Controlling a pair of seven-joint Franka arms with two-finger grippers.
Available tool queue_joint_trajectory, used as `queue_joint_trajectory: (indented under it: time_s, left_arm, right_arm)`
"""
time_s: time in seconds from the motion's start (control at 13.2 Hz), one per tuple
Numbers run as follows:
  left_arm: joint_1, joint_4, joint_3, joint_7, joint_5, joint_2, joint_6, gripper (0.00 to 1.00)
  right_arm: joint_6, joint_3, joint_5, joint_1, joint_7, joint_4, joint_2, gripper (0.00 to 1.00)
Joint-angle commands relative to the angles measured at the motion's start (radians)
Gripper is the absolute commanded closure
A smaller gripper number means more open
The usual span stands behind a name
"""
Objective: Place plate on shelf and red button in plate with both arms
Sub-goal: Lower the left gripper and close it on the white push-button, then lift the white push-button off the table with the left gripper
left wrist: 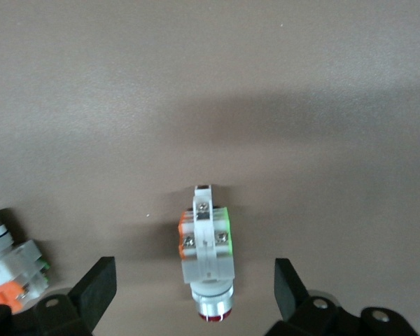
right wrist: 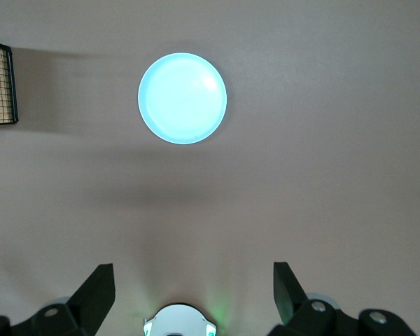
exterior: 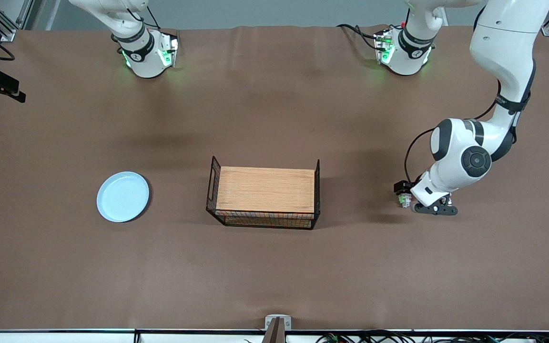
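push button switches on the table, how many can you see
2. The red button lies between the open left end effector's fingers; a second switch lies beside it, partly cut off. More may be hidden.

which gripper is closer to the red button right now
Left. The left gripper hangs open right over the red button, fingers either side. The right gripper waits open, high near its base, facing the plate.

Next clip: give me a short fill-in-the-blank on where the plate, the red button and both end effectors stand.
1. The left end effector is down around the red button, fingers ____.
2. The plate lies toward the ____ arm's end of the table.
3. The right end effector, open, holds ____.

Missing: open; right; nothing
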Motion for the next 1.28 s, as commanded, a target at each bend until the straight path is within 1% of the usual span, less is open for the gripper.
queue_joint_trajectory:
  time_s: [0.0, 0.3, 0.38, 0.53, 0.91, 1.06, 1.21]
  left_arm:
    - [-0.006, 0.052, 0.003, 0.012, -0.011, 0.042, 0.005, 0.01]
    - [-0.017, 0.080, 0.003, 0.011, -0.011, 0.080, 0.005, 0.01]
    - [-0.015, 0.077, 0.003, 0.011, -0.011, 0.080, 0.002, 0.02]
    - [-0.013, 0.069, 0.004, 0.011, -0.011, 0.079, -0.005, 0.09]
    - [-0.012, 0.070, 0.004, 0.014, -0.009, 0.080, -0.006, 0.52]
    - [-0.012, 0.072, 0.004, 0.012, -0.011, 0.082, -0.005, 0.64]
    - [-0.010, 0.070, 0.004, 0.011, -0.011, 0.079, -0.006, 0.72]
  right_arm:
    - [-0.003, 0.009, -0.009, -0.014, -0.004, -0.012, -0.015, 0.00]
    - [-0.003, 0.009, -0.009, -0.014, -0.004, -0.012, -0.017, 0.00]
    - [-0.003, 0.009, -0.009, -0.014, -0.004, -0.012, -0.017, 0.00]
    - [-0.004, 0.009, -0.009, -0.014, -0.004, -0.012, -0.015, 0.00]
    - [-0.004, 0.009, -0.009, -0.014, -0.004, -0.012, -0.015, 0.00]
    - [-0.004, 0.009, -0.009, -0.014, -0.004, -0.012, -0.015, 0.00]
    - [-0.004, 0.009, -0.009, -0.014, -0.004, -0.012, -0.015, 0.00]
